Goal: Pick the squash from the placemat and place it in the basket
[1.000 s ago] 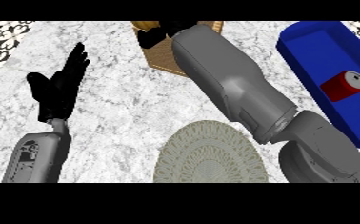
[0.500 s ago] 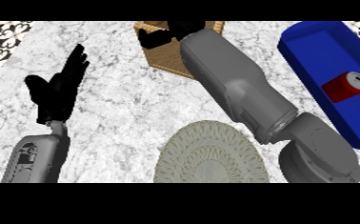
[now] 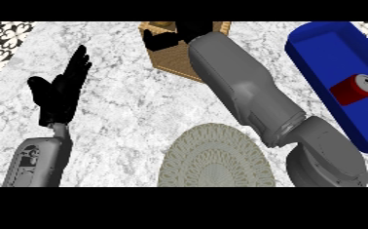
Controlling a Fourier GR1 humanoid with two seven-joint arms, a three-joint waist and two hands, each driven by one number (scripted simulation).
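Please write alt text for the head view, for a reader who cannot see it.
The right hand reaches over the wicker basket at the counter's far edge; the squash is not visible. The round placemat lies bare near the front, the left hand rests open at left, and a blue bin holds a red can.

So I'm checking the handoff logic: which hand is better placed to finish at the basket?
The right hand: it is already over the basket. The left hand rests open, well to the left.

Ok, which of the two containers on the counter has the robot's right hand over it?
The woven brown basket at the top middle; the right hand is over it. The blue bin at the right edge only holds a red can.
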